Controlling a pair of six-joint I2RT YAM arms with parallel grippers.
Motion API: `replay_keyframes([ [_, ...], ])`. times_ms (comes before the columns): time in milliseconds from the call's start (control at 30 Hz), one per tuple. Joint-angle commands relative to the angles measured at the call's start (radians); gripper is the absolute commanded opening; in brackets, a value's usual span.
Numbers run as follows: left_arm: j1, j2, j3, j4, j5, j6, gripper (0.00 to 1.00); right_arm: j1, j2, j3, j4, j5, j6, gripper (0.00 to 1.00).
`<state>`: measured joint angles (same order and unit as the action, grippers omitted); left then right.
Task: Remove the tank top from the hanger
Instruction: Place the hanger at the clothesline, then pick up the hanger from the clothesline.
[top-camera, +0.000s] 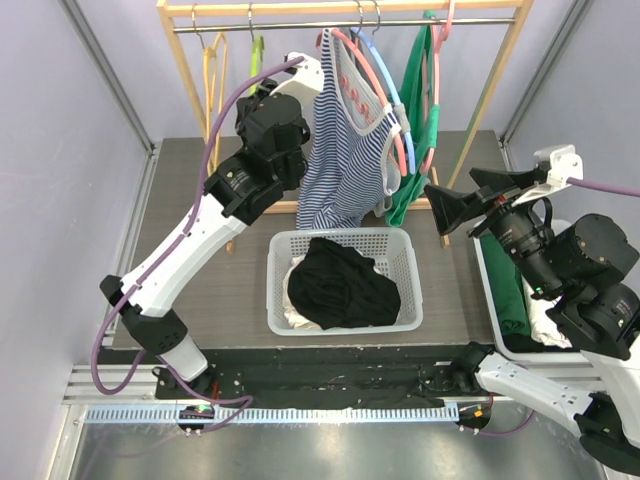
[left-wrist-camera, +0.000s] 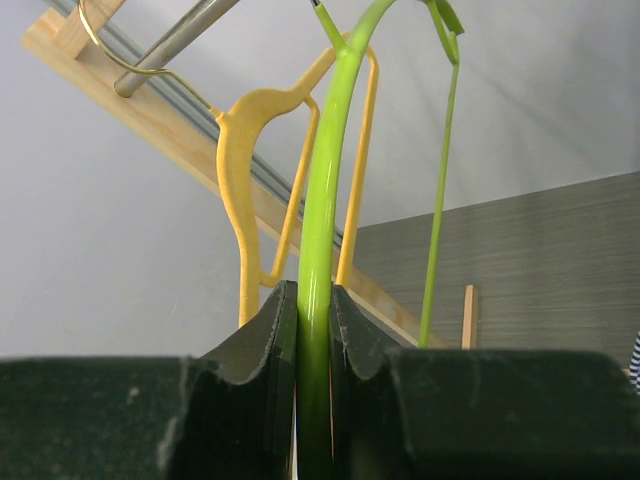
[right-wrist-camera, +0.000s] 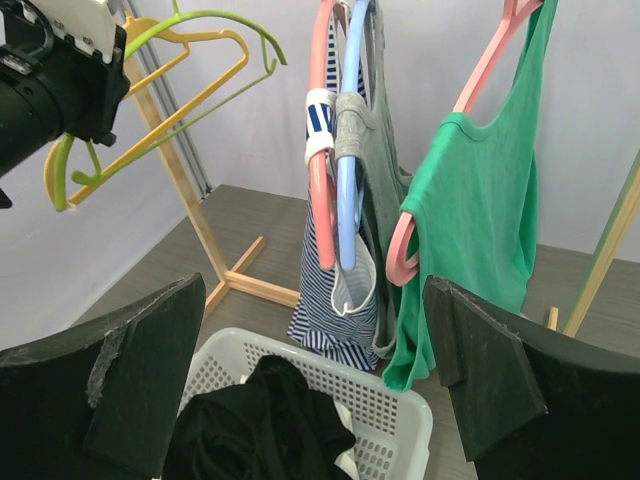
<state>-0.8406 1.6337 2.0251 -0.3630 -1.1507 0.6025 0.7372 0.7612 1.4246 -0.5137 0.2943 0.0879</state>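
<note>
My left gripper (top-camera: 262, 85) is shut on the shoulder of a bare green hanger (top-camera: 256, 50), beside the yellow hanger (top-camera: 212, 60) on the rail. In the left wrist view the green hanger (left-wrist-camera: 318, 240) runs up between my closed fingers (left-wrist-camera: 272, 330). A navy-striped tank top (top-camera: 335, 150) hangs on a pink hanger (right-wrist-camera: 322, 190). A grey one hangs on a blue hanger (right-wrist-camera: 346, 180), and a green tank top (top-camera: 418, 90) on another pink hanger. My right gripper (top-camera: 455, 205) is open and empty, facing the hanging tops (right-wrist-camera: 335, 310) above the basket.
A white basket (top-camera: 345, 240) below the rail holds a black garment (top-camera: 340, 285). The wooden rack (top-camera: 340, 8) spans the back, with its foot (right-wrist-camera: 250, 285) on the table. A bin (top-camera: 510, 300) with green and white clothes sits at the right.
</note>
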Motion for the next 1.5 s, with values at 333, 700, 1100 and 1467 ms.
replay_keyframes([
  [333, 0.028, -0.097, -0.028, -0.036, 0.005, -0.101, 0.1, -0.002, 0.124, 0.129, -0.041, 0.046, 0.047, 1.0],
  [700, 0.026, -0.189, 0.01, -0.116, 0.095, -0.112, 1.0, -0.002, 0.414, 0.422, -0.1, -0.07, 0.113, 1.0],
  [1100, 0.026, -0.357, 0.124, -0.487, 0.491, -0.244, 1.0, -0.004, 0.628, 0.655, -0.184, 0.144, 0.096, 1.0],
  [1467, 0.058, -0.439, 0.205, -0.663, 0.686, -0.251, 1.0, -0.042, 0.804, 0.803, -0.218, 0.252, 0.087, 1.0],
])
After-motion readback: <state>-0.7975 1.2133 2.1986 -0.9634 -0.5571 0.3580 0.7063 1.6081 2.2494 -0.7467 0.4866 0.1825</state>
